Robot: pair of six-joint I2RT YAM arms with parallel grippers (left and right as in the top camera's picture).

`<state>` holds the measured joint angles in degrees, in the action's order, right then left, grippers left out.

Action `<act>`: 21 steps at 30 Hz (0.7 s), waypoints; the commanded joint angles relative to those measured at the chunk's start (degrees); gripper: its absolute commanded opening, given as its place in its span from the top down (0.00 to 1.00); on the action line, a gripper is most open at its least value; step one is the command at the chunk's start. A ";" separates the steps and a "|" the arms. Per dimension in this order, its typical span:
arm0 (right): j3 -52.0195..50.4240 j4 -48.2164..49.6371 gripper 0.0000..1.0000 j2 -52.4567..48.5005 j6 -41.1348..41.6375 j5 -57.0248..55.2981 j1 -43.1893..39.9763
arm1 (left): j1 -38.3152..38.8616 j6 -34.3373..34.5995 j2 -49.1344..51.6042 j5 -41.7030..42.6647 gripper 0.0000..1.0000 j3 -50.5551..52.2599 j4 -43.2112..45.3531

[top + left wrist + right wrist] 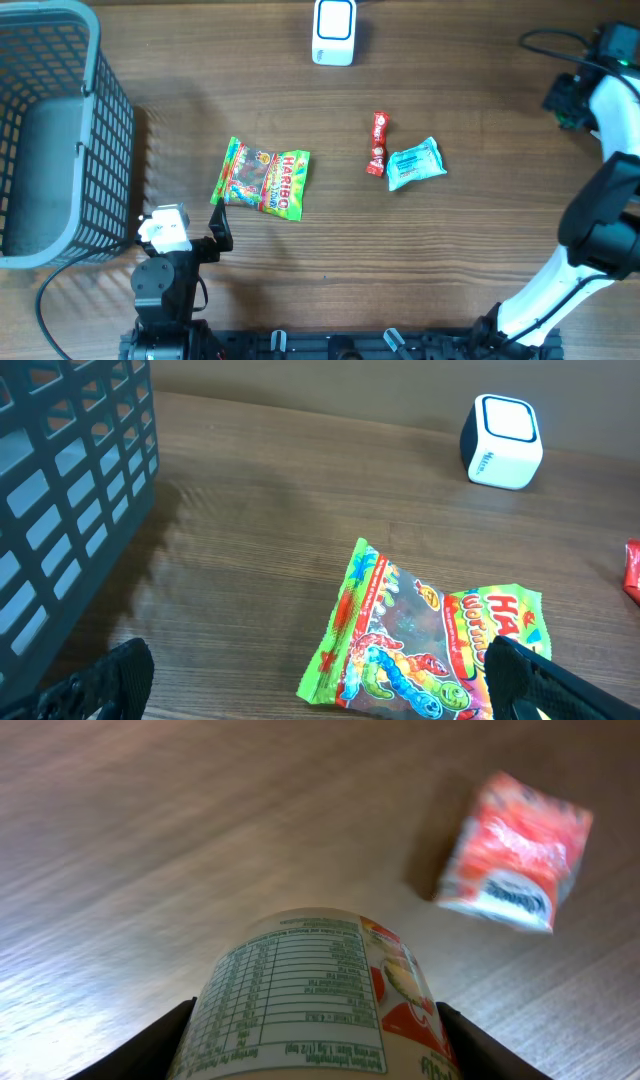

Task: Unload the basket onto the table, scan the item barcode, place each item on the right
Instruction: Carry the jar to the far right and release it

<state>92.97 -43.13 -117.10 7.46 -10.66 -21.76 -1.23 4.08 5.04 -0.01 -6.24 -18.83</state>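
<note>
As the right wrist looks down, we see the right pincer (315,1055) clamped on a labelled tub (310,990) above the desk (150,840), the tub's long axis pointing forward along the fingers. At the left wrist, the left pincer (315,670) gapes wide and empty; overhead, the right arm (600,210) bends at the desk's right edge.

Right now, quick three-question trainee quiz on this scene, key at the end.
1. True or false: the Haribo bag lies on the table, outside the basket.
2. Fill in: the left gripper is ___, holding nothing.
3. What does the right gripper hold? A) nothing B) the labelled cup C) the Haribo bag
Key: 1 true; 2 open; 3 B.
</note>
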 commanded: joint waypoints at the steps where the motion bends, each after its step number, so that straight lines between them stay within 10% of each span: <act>1: -0.11 -1.86 0.47 -3.48 1.97 9.44 -5.03 | 0.22 -0.87 -0.09 0.83 0.00 0.48 0.22; 4: -0.11 -2.84 0.47 -7.23 2.16 9.64 -7.58 | 0.22 -0.85 -0.09 0.83 0.00 0.48 0.22; 7: 0.57 -2.82 0.00 -6.69 2.05 8.98 -8.04 | 0.22 -0.85 -0.09 0.83 0.00 0.48 0.22; 19: 3.72 -18.67 0.00 18.49 22.01 20.74 1.18 | 0.22 -0.87 -0.09 0.83 0.00 0.48 0.22; 21: 3.54 -25.35 0.00 19.89 36.61 26.47 10.69 | 0.22 -0.85 -0.09 0.83 0.00 0.48 0.22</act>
<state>96.27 -63.77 -97.12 27.62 6.66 -19.55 -1.23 4.08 5.04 -0.01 -6.24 -18.83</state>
